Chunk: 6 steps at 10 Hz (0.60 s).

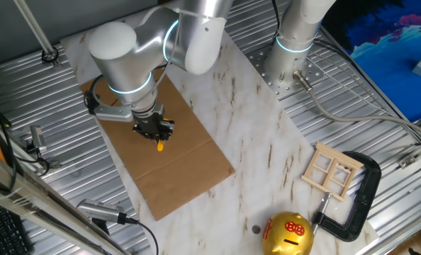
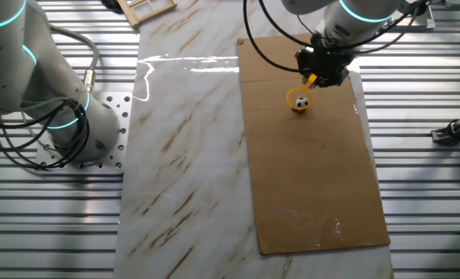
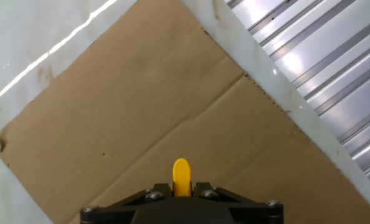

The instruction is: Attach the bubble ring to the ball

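My gripper (image 2: 317,76) is shut on the handle of the yellow-orange bubble ring (image 2: 299,101), low over the brown cardboard sheet (image 2: 307,170). In the other fixed view the loop hangs below the fingers, and the tiny white ball with black patches (image 2: 300,105) appears to sit inside it on the cardboard. In one fixed view only a yellow tip of the ring (image 1: 159,146) shows under the gripper (image 1: 156,134); the ball is hidden there. In the hand view the yellow handle (image 3: 181,174) is pinched between the jaws of the gripper (image 3: 181,186); loop and ball are out of view.
A gold round piggy bank (image 1: 288,235) stands at the marble table's front edge. A black C-clamp (image 1: 361,198) and a small wooden window frame (image 1: 331,171) lie to its right. A second arm's base (image 1: 290,60) stands at the back. Ribbed metal surrounds the table.
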### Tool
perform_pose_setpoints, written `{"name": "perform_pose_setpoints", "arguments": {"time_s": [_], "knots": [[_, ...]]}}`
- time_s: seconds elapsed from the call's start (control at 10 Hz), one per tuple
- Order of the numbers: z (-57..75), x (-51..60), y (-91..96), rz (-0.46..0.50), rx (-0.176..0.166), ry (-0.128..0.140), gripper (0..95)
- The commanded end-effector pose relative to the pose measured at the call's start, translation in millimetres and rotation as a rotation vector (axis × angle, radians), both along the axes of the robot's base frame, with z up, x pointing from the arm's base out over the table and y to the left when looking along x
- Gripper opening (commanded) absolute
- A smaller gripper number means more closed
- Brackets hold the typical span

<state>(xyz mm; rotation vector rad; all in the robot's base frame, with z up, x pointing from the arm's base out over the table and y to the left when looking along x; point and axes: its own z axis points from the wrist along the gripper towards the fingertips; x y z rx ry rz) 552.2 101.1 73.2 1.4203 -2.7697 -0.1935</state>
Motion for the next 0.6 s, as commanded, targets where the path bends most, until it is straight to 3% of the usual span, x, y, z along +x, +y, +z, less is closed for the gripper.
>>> {"name": "perform_pose_setpoints", "arguments": {"time_s": [0.1, 0.4, 0.6], "knots": [[0.2, -0.3, -0.4, 0.002, -0.004, -0.001, 0.0], [1.4, 11.0, -0.7, 0.008, 0.004, -0.005, 0.0], [-5.1, 18.4, 2.6, 0.003, 0.016, -0.014, 0.0]]}}
